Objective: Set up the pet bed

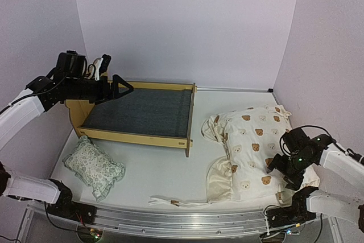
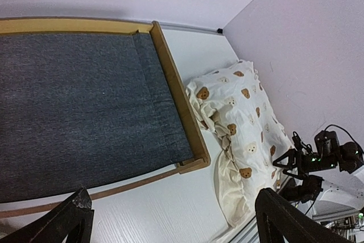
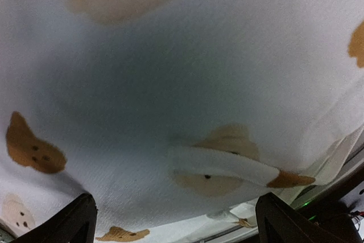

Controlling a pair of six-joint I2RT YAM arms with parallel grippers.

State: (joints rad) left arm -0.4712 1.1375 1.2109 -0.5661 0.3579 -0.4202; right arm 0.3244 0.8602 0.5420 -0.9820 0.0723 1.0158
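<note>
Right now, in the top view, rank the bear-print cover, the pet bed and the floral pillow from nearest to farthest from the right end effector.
1. Bear-print cover: right side, directly under the right end effector.
2. Pet bed: centre-left, towards the back.
3. Floral pillow: far left, in front of the bed.

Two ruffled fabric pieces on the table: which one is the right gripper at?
The cream bear-print cover, right of the pet bed; the right gripper sits at its near-right edge. The floral pillow lies far left.
</note>
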